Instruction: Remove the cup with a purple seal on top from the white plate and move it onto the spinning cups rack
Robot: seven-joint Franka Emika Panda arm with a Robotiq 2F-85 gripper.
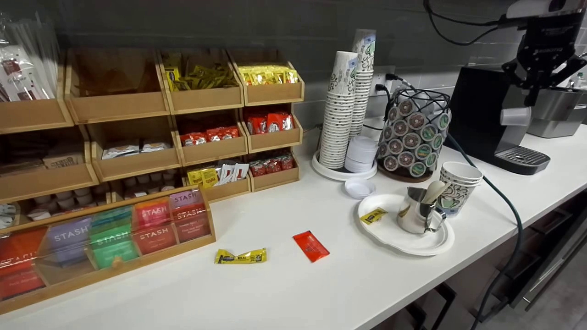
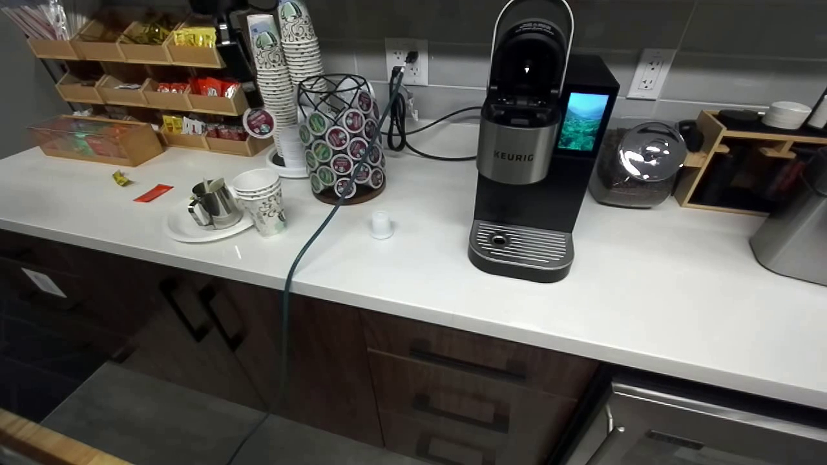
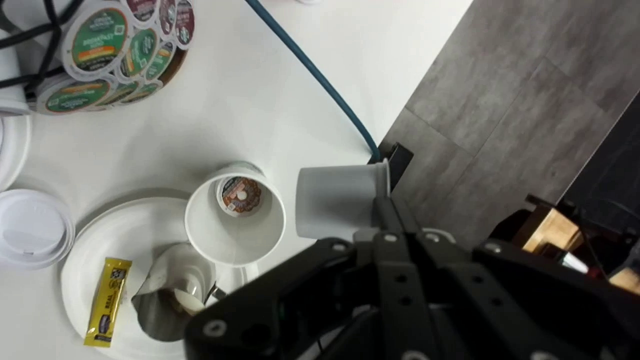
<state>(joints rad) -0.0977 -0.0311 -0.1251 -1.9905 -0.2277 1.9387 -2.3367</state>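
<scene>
The cup with a purple seal is a small light pod with a dark purplish top; it shows in both exterior views (image 1: 514, 116) (image 2: 259, 123) and the wrist view (image 3: 332, 197). My gripper (image 1: 532, 98) (image 2: 253, 97) (image 3: 395, 207) is shut on its rim and holds it in the air, tilted sideways, above the counter. The white plate (image 1: 390, 236) (image 2: 187, 229) (image 3: 140, 222) lies below, with a metal pitcher and a yellow packet on it. The spinning cups rack (image 1: 408, 142) (image 2: 342, 142) (image 3: 100, 45), a dark wire tower of pods, stands behind the plate.
Paper cups (image 1: 458, 188) stand beside the plate; a brown-topped pod (image 3: 242, 196) shows inside. Tall cup stacks (image 1: 337, 133) and lids (image 1: 360, 188) stand near the rack. A green cable (image 2: 323, 226) crosses the counter. A pod (image 2: 381, 225) stands between the rack and the coffee machine (image 2: 523, 155).
</scene>
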